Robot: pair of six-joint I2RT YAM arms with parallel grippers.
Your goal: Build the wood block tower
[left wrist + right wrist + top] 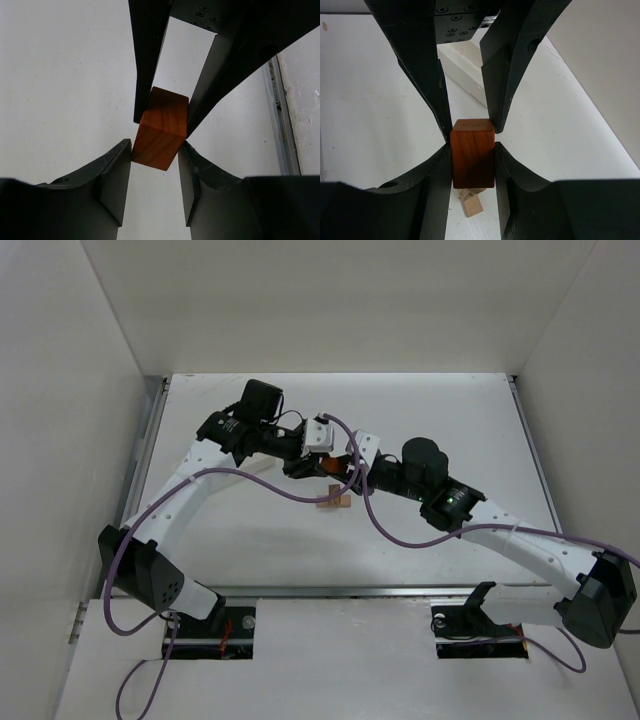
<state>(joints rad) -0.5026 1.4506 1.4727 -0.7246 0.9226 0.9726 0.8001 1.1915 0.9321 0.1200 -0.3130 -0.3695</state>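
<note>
Left gripper (155, 147) and right gripper (472, 145) both pinch one reddish-brown wooden block (161, 127), raised over mid-tabletop. Pale tan wooden blocks (335, 502) lie just below it.

White table (250, 540), plain white walls (60, 390) around it, long white plastic tray (465, 70) (partly hidden), metal edge rail (280, 120)

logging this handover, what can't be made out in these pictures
- reddish-brown wooden block: whole shape unclear; wrist views show flat faces, arms mostly cover it in top view.
- left hand: clamps the block; how firmly, cannot tell.
- pale tan wooden blocks: mostly hidden behind the block and right hand, right wrist view; too small in top view.
- long white plastic tray: right wrist view, cut off by fingers; contents hidden.
</note>
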